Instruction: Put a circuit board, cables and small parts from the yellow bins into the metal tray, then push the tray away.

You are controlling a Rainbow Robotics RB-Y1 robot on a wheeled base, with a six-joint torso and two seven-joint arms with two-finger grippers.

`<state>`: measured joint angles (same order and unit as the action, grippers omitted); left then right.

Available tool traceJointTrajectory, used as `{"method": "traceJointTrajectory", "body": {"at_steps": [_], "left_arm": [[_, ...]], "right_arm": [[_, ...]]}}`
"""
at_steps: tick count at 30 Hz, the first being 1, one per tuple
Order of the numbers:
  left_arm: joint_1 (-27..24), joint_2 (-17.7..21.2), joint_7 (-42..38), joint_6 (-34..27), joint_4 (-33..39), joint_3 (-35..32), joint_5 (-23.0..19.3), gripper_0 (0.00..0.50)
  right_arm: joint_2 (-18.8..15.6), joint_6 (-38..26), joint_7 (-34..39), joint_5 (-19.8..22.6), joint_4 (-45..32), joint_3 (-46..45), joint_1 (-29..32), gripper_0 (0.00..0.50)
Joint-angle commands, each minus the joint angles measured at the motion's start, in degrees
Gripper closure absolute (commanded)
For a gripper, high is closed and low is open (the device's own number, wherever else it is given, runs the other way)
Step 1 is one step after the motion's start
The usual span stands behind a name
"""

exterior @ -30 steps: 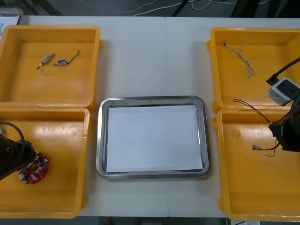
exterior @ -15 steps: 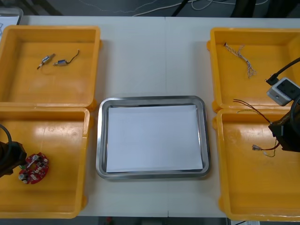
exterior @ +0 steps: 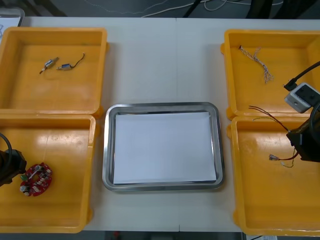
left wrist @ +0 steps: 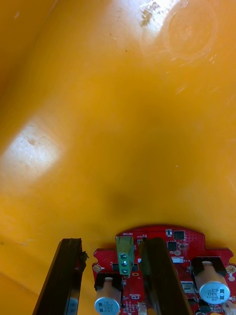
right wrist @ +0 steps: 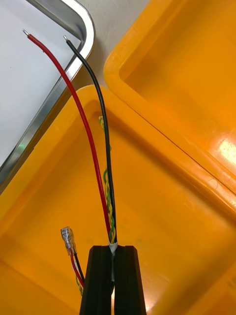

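A round red circuit board (exterior: 36, 179) lies in the near left yellow bin (exterior: 60, 145). My left gripper (exterior: 21, 173) is at its left edge, open. Its fingers (left wrist: 156, 275) straddle the rim of the circuit board (left wrist: 167, 246), with a green connector (left wrist: 124, 252) standing free between them. Over the near right bin (exterior: 265, 200), my right gripper (exterior: 299, 151) is shut on a red and yellow cable (exterior: 265, 114) that also has a black wire. The right gripper (right wrist: 113, 252) holds the cable (right wrist: 93, 147) with its bare ends reaching toward the metal tray (right wrist: 78, 22).
The white-lined metal tray (exterior: 107, 150) sits between the bins. Small metal parts (exterior: 56, 65) lie in the far left bin (exterior: 30, 92). A twisted blue and white cable (exterior: 257, 60) lies in the far right bin (exterior: 290, 50).
My left arm has drawn back to the left, uncovering the circuit board, which stays in place. The right gripper and its cable have not moved.
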<state>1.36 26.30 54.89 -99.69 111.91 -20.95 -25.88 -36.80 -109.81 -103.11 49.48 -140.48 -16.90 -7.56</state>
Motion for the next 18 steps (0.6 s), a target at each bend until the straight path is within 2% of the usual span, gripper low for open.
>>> {"method": "traceJointTrajectory", "body": {"at_steps": [1, 18], "left_arm": [[-0.49, 0.69, 2.50, 0.55, 0.06, 0.91, 1.27, 0.153], [0.04, -1.16, 2.77, 0.64, -0.02, 1.96, 2.59, 0.159]], "right_arm": [[-1.96, -0.19, 1.78, 0.27, -1.55, 0.55, -1.23, 0.500], [-1.96, -0.19, 1.78, 0.27, -1.55, 0.55, -1.23, 0.500]]}}
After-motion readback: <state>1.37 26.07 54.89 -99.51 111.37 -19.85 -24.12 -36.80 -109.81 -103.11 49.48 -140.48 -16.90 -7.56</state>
